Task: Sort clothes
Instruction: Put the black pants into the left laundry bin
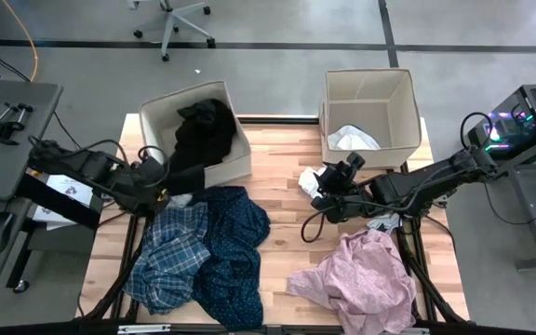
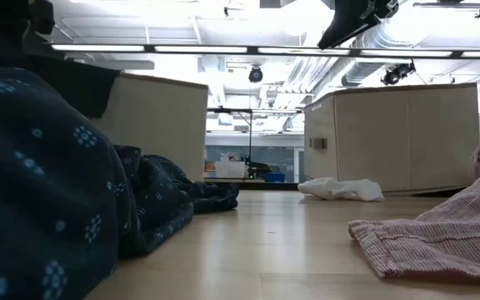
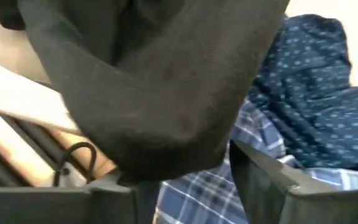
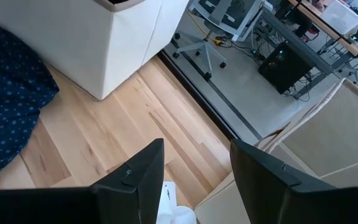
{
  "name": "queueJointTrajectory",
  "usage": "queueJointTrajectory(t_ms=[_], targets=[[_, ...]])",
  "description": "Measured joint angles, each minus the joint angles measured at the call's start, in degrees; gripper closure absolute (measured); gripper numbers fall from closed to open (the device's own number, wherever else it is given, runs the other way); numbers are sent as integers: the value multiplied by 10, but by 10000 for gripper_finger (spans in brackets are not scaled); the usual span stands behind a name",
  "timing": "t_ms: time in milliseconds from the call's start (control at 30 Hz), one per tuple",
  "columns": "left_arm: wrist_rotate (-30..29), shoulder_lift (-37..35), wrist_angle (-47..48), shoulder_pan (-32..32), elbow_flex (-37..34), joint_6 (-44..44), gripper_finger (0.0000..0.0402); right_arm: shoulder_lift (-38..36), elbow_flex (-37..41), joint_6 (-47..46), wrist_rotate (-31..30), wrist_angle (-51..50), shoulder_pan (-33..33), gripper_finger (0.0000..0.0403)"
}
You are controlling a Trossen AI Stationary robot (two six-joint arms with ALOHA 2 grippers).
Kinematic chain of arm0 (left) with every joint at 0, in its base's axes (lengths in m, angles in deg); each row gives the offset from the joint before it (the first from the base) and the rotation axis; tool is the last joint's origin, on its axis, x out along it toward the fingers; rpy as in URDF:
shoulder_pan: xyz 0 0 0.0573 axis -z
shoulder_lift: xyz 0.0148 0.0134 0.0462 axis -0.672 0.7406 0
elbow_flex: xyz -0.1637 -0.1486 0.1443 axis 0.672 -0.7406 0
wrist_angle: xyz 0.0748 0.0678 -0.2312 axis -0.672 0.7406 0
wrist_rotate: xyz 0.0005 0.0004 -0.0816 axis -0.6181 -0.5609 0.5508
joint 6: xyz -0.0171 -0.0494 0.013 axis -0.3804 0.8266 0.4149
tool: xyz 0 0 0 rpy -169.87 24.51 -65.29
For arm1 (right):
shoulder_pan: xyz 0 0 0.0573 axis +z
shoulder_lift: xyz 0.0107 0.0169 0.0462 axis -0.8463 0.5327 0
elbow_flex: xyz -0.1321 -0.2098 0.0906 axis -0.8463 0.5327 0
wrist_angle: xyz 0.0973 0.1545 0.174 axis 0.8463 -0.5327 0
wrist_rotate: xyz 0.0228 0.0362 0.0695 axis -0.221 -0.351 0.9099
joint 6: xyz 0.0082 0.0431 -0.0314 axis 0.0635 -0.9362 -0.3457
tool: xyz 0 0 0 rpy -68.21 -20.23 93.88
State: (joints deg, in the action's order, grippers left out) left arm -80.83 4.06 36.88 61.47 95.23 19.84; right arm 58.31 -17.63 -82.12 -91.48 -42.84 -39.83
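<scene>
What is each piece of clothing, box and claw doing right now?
Black garment: draped over left beige fabric box's rim.
Right beige fabric box: holds white cloth.
Blue-white plaid shirt: crumpled on table.
Pale pink garment: crumpled on table.
Left claw: open.
Right claw: open, empty.

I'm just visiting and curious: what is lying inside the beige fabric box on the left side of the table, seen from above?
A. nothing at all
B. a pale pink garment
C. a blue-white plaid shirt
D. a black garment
D: in the high view a black garment fills the left beige fabric box and drapes over its front wall.
</scene>
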Motion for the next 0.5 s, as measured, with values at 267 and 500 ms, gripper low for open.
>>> queueJointTrajectory(t_ms=[267,500], targets=[[36,-36,-5,0,0,4,327,0,0,0,0,0,0,231],[71,-70,-14,0,0,-6,396,0,0,0,0,0,0,231]])
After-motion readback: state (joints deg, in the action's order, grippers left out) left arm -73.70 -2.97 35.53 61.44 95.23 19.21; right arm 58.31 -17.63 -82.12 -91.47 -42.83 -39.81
